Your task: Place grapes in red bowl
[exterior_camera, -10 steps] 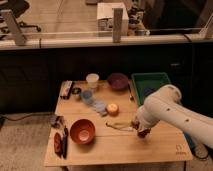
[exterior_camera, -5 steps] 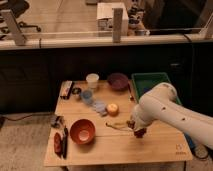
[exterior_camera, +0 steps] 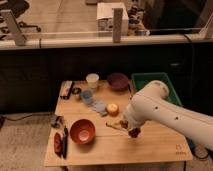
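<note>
Seen against the table (exterior_camera: pixel 110 150), the grapes (exterior_camera: pixel 116 125) are stretched out beside the red bowl (exterior_camera: pixel 82 131), not yet in it, with a small orange fruit (exterior_camera: pixel 113 108) just behind them; the gripper (exterior_camera: pixel 133 132) is at the end of the bunch away from the bowl, touching it or nearly so, and whether it is apart, together or clamped on the bunch cannot be told. A clean job likely calls for a short carry clear of the rim to release over the bowl's pale centre
</note>
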Robot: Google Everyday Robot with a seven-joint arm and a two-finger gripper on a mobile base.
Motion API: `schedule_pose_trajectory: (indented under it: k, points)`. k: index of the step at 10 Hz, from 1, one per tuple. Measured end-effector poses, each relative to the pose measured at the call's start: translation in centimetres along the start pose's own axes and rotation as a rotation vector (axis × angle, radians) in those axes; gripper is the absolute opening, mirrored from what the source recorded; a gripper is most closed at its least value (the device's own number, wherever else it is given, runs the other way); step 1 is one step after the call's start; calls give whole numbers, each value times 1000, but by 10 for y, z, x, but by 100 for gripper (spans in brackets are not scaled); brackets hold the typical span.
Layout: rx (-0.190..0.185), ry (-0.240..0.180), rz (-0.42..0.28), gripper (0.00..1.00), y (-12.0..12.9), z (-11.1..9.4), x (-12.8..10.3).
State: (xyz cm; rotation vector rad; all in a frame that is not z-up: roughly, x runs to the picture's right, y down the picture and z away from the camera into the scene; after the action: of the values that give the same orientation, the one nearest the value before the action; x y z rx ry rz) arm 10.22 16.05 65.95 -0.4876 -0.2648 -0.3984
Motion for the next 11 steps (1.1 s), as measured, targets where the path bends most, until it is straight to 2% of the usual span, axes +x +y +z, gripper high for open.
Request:
schedule_pose_trajectory:
  k: [4,6,11]
  points:
    - [-5,-6,-31,3,-6,-6,-17]
    - [-11,-14,-61,8,-12,-4,-33]
    - [-23,-24,-115,8,-19,-4,-61]
